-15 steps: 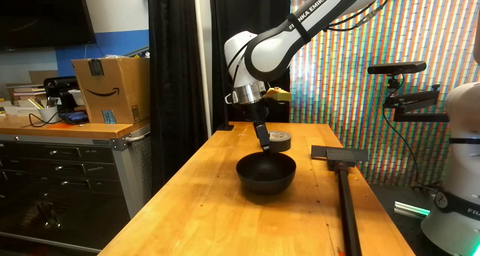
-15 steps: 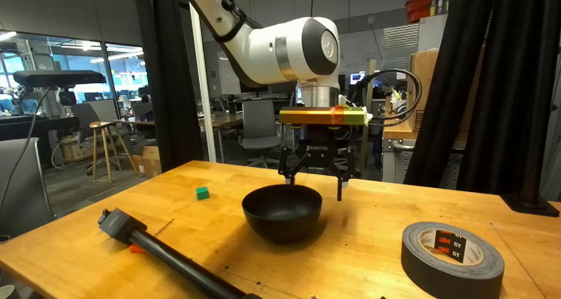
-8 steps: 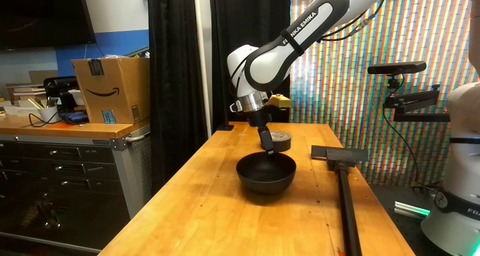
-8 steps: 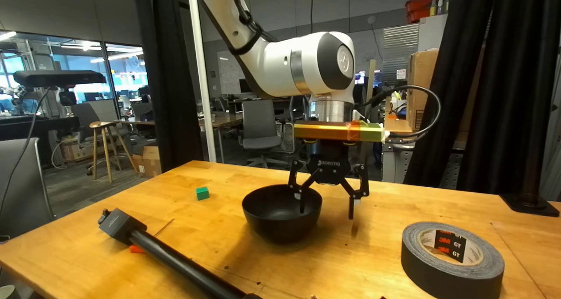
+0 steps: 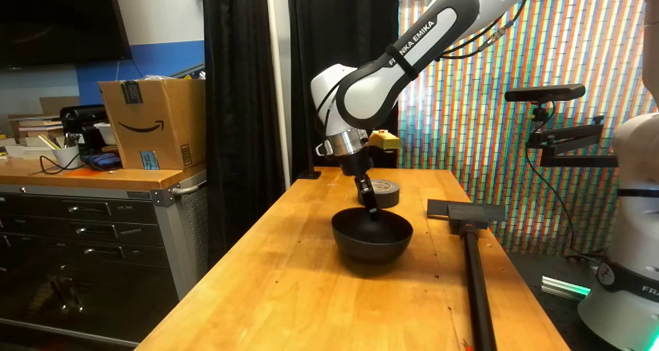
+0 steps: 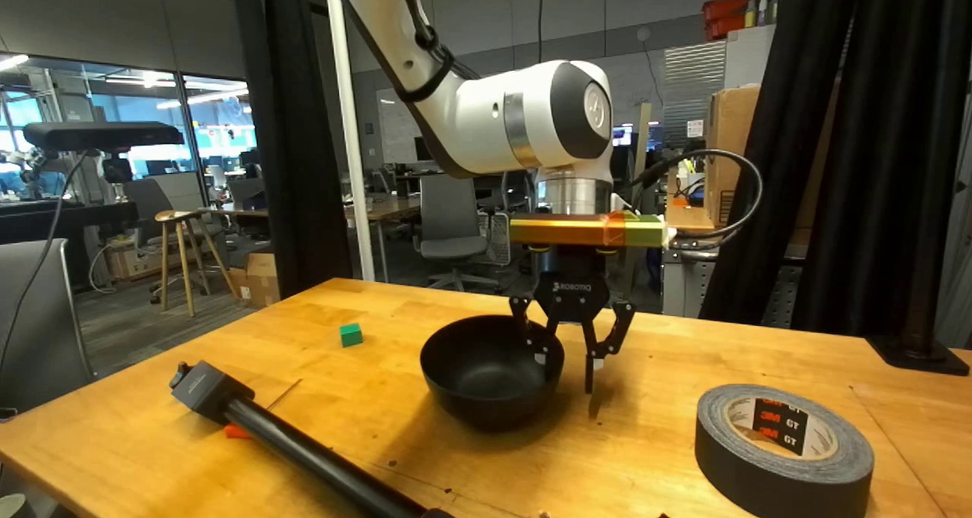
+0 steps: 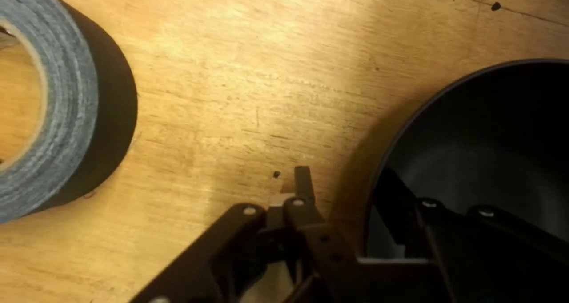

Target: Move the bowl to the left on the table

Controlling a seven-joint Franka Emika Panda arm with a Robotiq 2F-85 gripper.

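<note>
The black bowl (image 6: 486, 404) rests on the wooden table, seen in both exterior views and at the right of the wrist view. My gripper (image 6: 568, 379) straddles its rim, pointing down. One finger reaches inside the bowl; the other finger (image 7: 304, 183) hangs outside the wall. Between that outer finger and the bowl's wall a strip of table shows in the wrist view, so the jaws stand partly apart and do not pinch the rim. The inner finger lies dark against the bowl's inside, close to or touching the wall.
A roll of grey tape (image 6: 790, 457) lies on the table on the gripper's outer side. A black pole with a flat head (image 5: 476, 268) runs along one table edge. A small green cube (image 6: 351, 335) sits beyond the bowl. A black stand base (image 6: 915, 355) occupies a corner.
The gripper has come down so that one finger dips into the bowl, and its jaws have partly drawn together. The bowl has shifted slightly, rightward in an exterior view.
</note>
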